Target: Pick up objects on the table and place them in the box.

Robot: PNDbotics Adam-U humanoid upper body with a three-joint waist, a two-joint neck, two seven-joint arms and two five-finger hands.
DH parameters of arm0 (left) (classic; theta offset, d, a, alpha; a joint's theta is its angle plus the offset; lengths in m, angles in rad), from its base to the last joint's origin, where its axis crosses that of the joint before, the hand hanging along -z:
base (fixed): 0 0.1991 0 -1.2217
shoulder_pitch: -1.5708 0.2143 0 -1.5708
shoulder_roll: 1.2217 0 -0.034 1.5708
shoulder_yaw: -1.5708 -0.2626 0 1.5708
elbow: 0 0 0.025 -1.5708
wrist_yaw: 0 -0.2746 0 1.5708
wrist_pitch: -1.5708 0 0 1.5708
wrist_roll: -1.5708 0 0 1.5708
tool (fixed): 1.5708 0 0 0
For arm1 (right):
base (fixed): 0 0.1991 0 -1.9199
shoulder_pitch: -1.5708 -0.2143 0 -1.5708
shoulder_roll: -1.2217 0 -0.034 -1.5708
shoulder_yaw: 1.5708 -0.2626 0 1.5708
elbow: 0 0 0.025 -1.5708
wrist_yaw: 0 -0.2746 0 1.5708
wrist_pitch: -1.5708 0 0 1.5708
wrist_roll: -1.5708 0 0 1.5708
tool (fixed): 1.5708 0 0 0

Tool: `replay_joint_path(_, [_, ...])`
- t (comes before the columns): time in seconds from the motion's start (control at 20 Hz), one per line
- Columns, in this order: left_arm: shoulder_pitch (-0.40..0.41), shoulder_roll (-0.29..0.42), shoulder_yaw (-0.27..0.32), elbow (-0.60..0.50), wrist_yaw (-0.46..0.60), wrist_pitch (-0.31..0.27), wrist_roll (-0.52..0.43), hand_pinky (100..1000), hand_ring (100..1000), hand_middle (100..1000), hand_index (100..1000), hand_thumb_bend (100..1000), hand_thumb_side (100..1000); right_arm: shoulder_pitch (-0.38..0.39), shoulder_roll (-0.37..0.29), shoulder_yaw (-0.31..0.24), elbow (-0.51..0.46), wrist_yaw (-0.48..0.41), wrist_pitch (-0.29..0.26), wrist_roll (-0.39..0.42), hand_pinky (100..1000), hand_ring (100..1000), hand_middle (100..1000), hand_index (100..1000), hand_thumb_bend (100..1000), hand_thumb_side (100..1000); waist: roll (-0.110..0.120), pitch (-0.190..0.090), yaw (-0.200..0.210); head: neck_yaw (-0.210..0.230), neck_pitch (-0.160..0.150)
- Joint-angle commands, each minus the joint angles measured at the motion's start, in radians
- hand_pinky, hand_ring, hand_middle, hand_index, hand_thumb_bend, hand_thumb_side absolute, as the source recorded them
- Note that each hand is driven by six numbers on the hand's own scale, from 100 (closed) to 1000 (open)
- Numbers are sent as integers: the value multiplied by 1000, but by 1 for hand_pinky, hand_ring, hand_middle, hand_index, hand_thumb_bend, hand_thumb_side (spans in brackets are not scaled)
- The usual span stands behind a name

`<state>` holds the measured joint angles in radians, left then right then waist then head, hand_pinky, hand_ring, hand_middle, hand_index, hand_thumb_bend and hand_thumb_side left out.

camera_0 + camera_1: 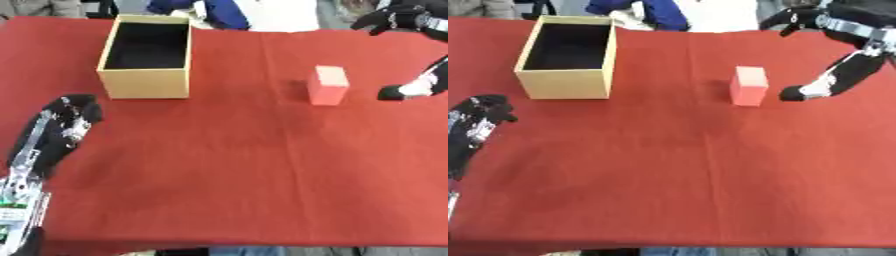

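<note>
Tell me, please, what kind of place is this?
Probably a robot demonstration or test table indoors: a red tablecloth carrying only an open box and a red block.

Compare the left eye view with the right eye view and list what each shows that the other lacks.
Left eye only: the left arm's silver forearm running down to the lower left corner.
Right eye only: more of the right hand, open, with its arm rising to the upper right corner.
Both: the open box at far left, the red block standing apart from the right hand, the left hand and the red table.
</note>
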<state>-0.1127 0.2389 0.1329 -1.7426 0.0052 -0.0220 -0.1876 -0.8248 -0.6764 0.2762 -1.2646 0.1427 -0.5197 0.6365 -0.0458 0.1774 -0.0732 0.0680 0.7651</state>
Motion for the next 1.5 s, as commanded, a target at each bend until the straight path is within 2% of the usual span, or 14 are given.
replay_joint_path(0.05, [-4, 22, -3, -11, 2, -3, -4, 1000, 604, 597, 736, 489, 544, -33, 15, -29, 64, 33, -98, 78, 864, 992, 886, 963, 532, 438, 2, -19, 2, -4, 5])
replay_joint_path(0.15, [-4, 22, -4, -10, 3, -3, -5, 1000, 603, 597, 736, 489, 543, -43, 38, -40, 110, 50, -99, 73, 863, 991, 880, 961, 511, 441, 2, -20, 4, -6, 5])
replay_joint_path(0.2, [-4, 21, -5, -10, 3, -3, -6, 1000, 603, 597, 736, 489, 544, -47, 48, -45, 130, 59, -101, 71, 862, 990, 878, 961, 464, 421, 3, -20, 5, -6, 5])
replay_joint_path(0.25, [-4, 21, -5, -10, 4, -3, -6, 1000, 603, 597, 736, 490, 543, -52, 58, -52, 153, 69, -99, 69, 861, 990, 876, 961, 490, 445, 3, -21, 6, -6, 5])
replay_joint_path(0.75, [-2, 19, -7, -9, 7, -6, -9, 1000, 603, 596, 736, 490, 542, -84, 136, -115, 335, 189, -110, 9, 856, 984, 858, 955, 435, 451, 11, -25, 16, -10, 5])
replay_joint_path(1.05, [-1, 18, -9, -8, 7, -8, -10, 1000, 602, 596, 737, 489, 542, -94, 162, -139, 401, 246, -118, -34, 853, 981, 849, 953, 415, 457, 15, -26, 17, -12, 5])
replay_joint_path(1.5, [0, 17, -10, -7, 8, -9, -11, 1000, 602, 595, 737, 490, 542, -100, 185, -156, 446, 299, -123, -70, 848, 976, 842, 951, 410, 452, 19, -27, 17, -14, 5])
